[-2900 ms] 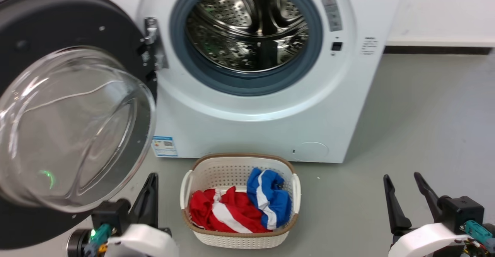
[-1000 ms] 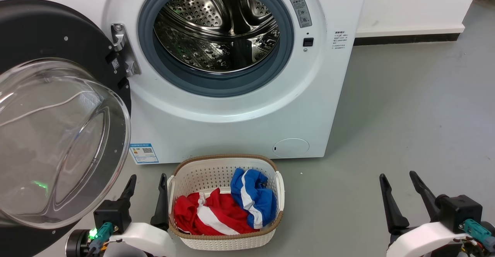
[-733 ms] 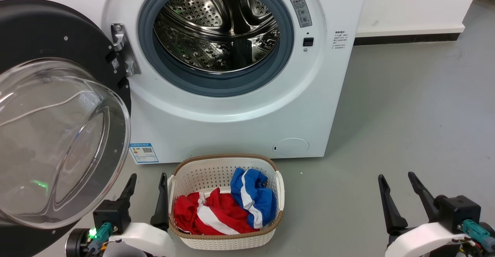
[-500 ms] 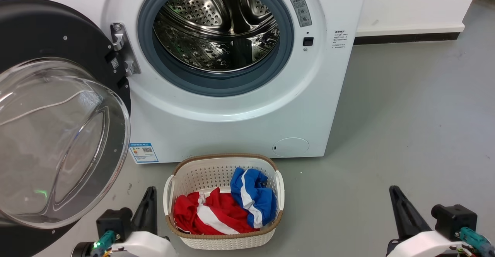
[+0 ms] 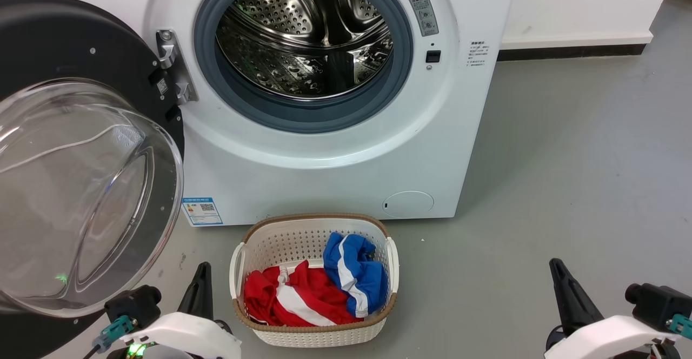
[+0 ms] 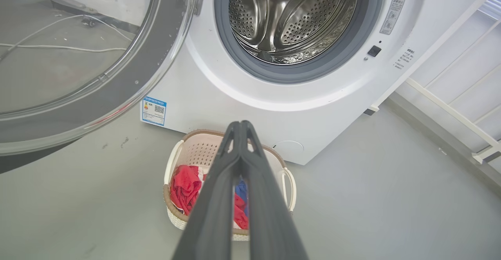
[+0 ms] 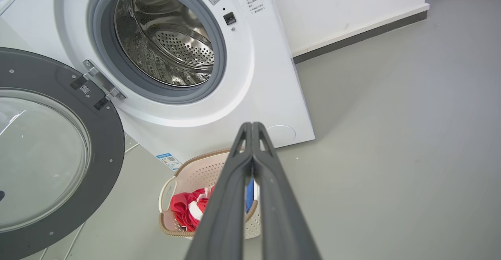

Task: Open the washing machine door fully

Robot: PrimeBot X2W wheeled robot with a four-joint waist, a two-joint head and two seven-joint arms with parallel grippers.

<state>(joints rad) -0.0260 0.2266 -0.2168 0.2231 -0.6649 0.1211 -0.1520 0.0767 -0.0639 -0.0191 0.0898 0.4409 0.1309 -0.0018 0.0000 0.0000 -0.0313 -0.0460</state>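
The washing machine [image 5: 335,153] is a white front-loader with its steel drum mouth exposed. Its door [image 5: 70,40], black with a bulging clear glass bowl, is swung wide to the left on a metal hinge [image 5: 172,66]. The door [image 7: 58,154] also shows at the left of the right wrist view, and the door [image 6: 78,56] at the upper left of the left wrist view. My left gripper [image 5: 203,272] sits low at the bottom left, shut and holding nothing. At the bottom right my right gripper [image 5: 557,270] is shut and empty too. Both are well clear of the door.
A white laundry basket [image 5: 313,234] with red and blue clothes stands on the grey floor right in front of the machine, between my grippers. A white wall with a dark skirting [image 5: 573,52] runs behind on the right. A cable [image 6: 58,48] lies on the floor behind the door.
Both grippers have gone from open to shut and dropped lower in the head view. The door stays swung open at the left. The camera shifted a little.
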